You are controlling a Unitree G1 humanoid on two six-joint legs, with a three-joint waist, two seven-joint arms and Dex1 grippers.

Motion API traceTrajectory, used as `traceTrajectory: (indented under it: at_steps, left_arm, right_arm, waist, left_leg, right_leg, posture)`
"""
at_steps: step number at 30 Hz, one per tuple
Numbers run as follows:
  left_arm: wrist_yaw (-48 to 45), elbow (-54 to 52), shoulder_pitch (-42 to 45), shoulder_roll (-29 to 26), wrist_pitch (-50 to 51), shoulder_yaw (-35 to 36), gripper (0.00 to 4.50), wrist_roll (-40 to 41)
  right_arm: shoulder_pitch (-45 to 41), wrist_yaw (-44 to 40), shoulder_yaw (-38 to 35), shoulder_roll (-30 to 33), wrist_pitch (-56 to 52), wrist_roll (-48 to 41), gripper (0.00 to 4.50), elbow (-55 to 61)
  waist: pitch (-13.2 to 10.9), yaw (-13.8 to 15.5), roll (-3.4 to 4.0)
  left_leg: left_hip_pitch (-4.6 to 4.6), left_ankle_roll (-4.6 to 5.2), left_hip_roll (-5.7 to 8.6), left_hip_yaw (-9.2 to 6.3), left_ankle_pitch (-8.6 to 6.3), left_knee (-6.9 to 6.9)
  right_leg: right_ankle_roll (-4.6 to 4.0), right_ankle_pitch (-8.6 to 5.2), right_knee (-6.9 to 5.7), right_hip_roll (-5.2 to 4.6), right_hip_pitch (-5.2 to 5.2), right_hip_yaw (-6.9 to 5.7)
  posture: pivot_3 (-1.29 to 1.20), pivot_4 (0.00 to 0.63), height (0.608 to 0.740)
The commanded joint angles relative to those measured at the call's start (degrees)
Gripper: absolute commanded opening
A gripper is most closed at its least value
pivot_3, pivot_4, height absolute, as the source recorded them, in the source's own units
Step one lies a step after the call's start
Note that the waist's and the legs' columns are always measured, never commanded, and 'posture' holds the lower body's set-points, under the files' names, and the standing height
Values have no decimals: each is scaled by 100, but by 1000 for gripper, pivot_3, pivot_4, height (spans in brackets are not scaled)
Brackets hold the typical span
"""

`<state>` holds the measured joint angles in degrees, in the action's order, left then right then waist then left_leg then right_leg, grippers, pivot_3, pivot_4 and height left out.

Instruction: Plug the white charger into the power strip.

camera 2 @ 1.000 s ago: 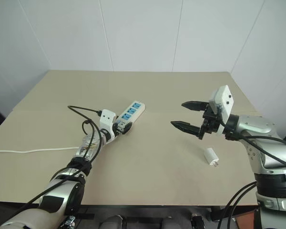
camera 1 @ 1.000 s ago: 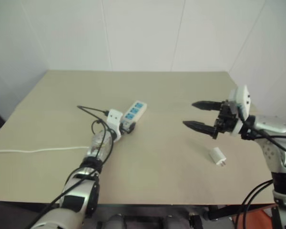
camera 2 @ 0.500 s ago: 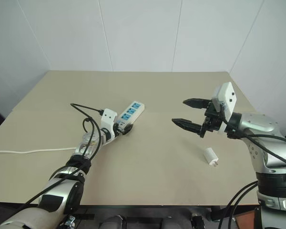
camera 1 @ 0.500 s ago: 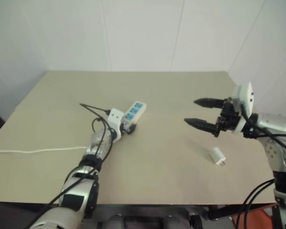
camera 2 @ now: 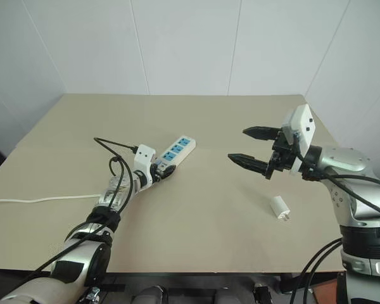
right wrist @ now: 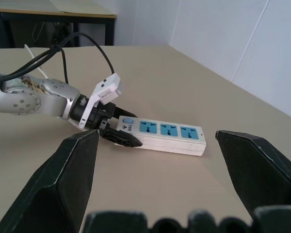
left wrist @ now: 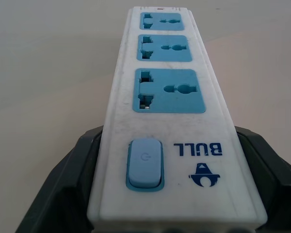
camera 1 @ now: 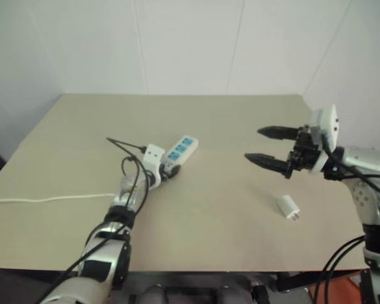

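A: Item one, left jaws (camera 2: 164,170). State?
B: Closing on the strip (camera 2: 177,150) at its switch end, a black finger (left wrist: 72,179) on each side. A second ago they stood wide around that end; now they are closing. The strip is between them, lying on the counter (camera 2: 202,209) with its three blue sockets face up and free.

A: What does that mean for the task?
B: The strip looks nearly steadied. The charger step is not begun.

A: Item two, right jaws (camera 2: 251,147)?
B: Released, spread wide, empty, hanging above the counter, pointed toward the strip.

A: Item three, charger (camera 2: 280,207)?
B: Lying on its side on the counter, below and just right of the right jaws, well apart from the strip. Untouched.

A: Other stock?
B: A white cord (camera 2: 38,199) trailing off the counter's left edge; black cables (camera 2: 114,149) looped over the left wrist.

A: Obstructions?
B: None between charger and strip. The charger likely needs its prongs turned to meet a socket.
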<state>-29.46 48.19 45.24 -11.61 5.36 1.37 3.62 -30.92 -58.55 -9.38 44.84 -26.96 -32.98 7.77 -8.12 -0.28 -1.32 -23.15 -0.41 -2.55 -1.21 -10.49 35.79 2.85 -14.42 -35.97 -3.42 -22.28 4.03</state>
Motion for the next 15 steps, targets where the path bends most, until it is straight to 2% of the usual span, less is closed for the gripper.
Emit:
traceTrajectory:
  at_steps: [1, 6, 15]
  left_arm:
    - [-230, -5, -244, 41, 170, -99, 3324, 20]
    - [-746, -378, -427, -56, 15, -254, 3324, 22]
    - [-2997, -1853, -1109, -575, -89, -858, 3324, 389]
  right_arm:
    - [-150, 14, -171, 5, -17, -150, 4500, 58]
    - [-137, 33, -201, 7, -25, -155, 4500, 73]
    - [18, 77, -368, 85, -109, -186, 4500, 217]
  waist:
    - [0, -2, 0]
    - [0, -18, 0]
    - [0, -39, 1]
  left_leg:
    - [0, 0, 0, 0, 0, 0]
    - [0, 0, 0, 0, 0, 0]
    - [-4, 0, -1, 1, 0, -1]
  right_leg:
    - [0, 0, 0, 0, 0, 0]
    - [-1, 0, 1, 0, 0, 0]
    - [-5, 2, 4, -1, -3, 0]
  posture:
    - [0, 150, 740]
    - [0, 150, 740]
    - [0, 150, 740]
